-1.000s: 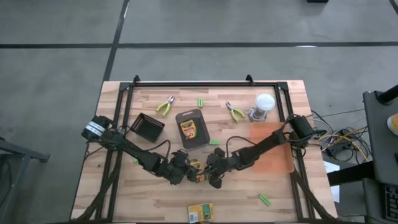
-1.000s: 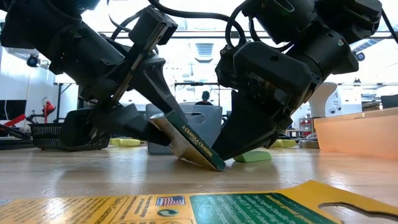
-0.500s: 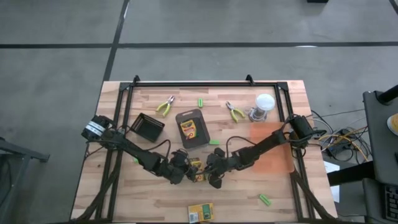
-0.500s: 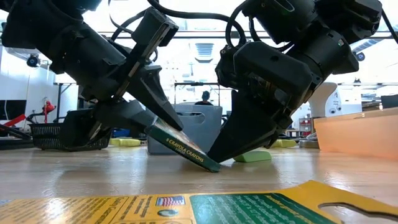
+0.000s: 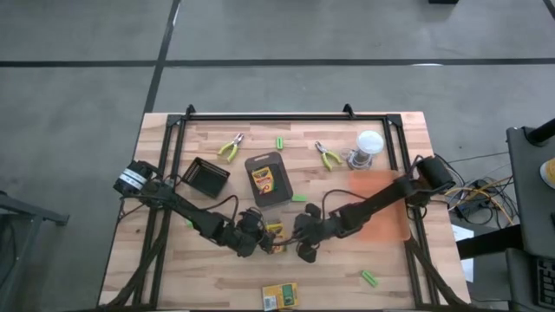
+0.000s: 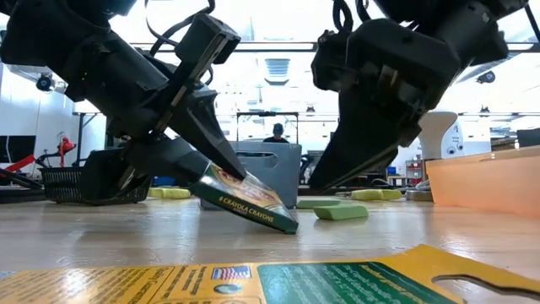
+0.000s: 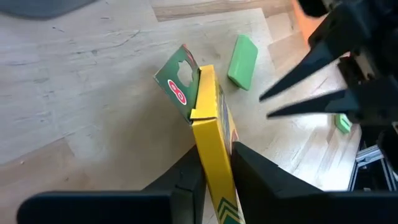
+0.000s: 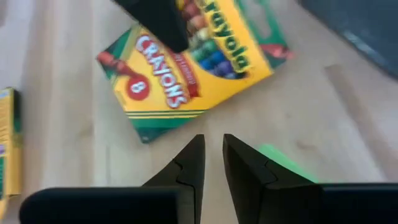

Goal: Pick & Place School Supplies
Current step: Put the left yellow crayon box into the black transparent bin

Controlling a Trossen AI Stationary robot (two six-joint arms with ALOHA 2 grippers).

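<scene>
Between the left gripper's [image 6: 221,173] closed fingers [image 7: 249,180]: a crayon box [image 6: 245,200], clamped by its broad faces, tilted, lower corner touching or just above the table [image 6: 126,245]. Just beside it, now apart: the right gripper [image 6: 350,169], raised off the box since half a second ago, when its tips pressed against the box's lower end; fingers [image 8: 249,171] nearly together, a narrow gap between them, nothing held. Under those empty fingers in the right wrist view: the box's printed face [image 8: 186,65], and a green stick [image 8: 283,162] flat on the wood. Likely reading: hand-off or joint re-grip finished, box now carried by the left arm alone, ready for transfer. Beyond the jaws, well apart in the high view: a second crayon box [image 5: 264,180] lying in the dark tray [image 5: 276,160], a third crayon box [image 5: 280,295] at the table's near edge, two pliers [image 5: 229,148] [image 5: 328,156], more green sticks [image 5: 370,278], and a black basket [image 5: 205,177]. Remaining work, judged from this layout: most supplies not yet placed, one box in hand.
</scene>
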